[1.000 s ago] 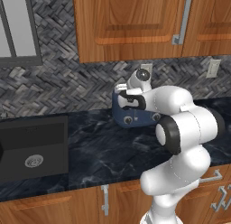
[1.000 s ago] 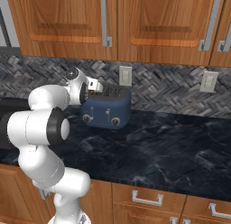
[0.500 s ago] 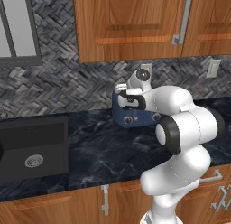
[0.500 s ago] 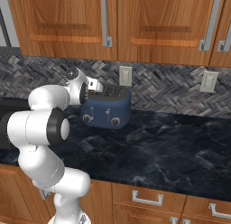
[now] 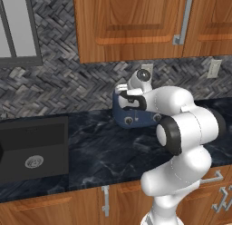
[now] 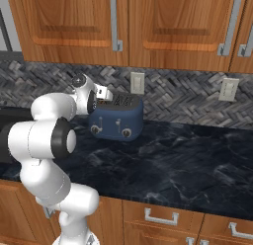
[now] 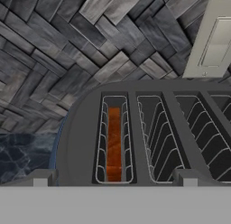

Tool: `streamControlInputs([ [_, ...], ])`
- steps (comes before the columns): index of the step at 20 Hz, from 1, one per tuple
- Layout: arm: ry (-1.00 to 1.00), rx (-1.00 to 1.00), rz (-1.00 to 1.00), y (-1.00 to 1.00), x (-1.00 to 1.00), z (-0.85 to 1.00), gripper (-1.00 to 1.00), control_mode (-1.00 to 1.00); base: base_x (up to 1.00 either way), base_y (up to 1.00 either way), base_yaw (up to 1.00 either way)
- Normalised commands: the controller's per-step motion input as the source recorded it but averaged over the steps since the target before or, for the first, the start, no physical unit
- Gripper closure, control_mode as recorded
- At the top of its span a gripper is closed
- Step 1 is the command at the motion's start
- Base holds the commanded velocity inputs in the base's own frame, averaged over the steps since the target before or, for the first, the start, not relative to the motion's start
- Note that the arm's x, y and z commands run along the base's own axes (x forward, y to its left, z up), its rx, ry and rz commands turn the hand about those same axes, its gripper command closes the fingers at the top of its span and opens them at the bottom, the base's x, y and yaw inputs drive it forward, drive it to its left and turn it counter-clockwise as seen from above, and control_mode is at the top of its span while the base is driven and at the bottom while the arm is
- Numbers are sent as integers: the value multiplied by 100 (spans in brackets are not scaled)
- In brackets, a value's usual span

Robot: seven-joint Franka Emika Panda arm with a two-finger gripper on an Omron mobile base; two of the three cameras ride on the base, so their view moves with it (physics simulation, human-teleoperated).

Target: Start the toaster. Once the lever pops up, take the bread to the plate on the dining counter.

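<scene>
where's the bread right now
The bread sits down in the toaster's leftmost slot in the hand view, glowing orange between the wire guides. The toaster stands on the dark counter below a wall outlet.

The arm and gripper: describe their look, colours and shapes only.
The arm is glossy white, built of rounded, bulbous segments with black bands and discs at the joints. No cables show. The gripper ends in two small, blocky grey fingertips.

A dark blue rounded toaster (image 6: 117, 119) with two small silver knobs on its front stands upright on the black marble worktop against the herringbone tiled wall, and a brown slice of bread (image 7: 114, 144) sits on edge, sunk deep inside its leftmost wire-lined slot.
</scene>
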Motion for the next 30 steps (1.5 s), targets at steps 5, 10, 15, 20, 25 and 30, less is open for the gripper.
streamControlInputs([
  [5,0,0,0,0,0,0,-100,-100,0,0,0],
  [10,0,0,0,0,0,0,-100,-100,0,0,0],
  [15,0,0,0,0,0,0,-100,-100,0,0,0],
  [20,0,0,0,0,0,0,-100,-100,0,0,0],
  [25,0,0,0,0,0,0,-100,-100,0,0,0],
  [30,0,0,0,0,0,0,-100,-100,0,0,0],
])
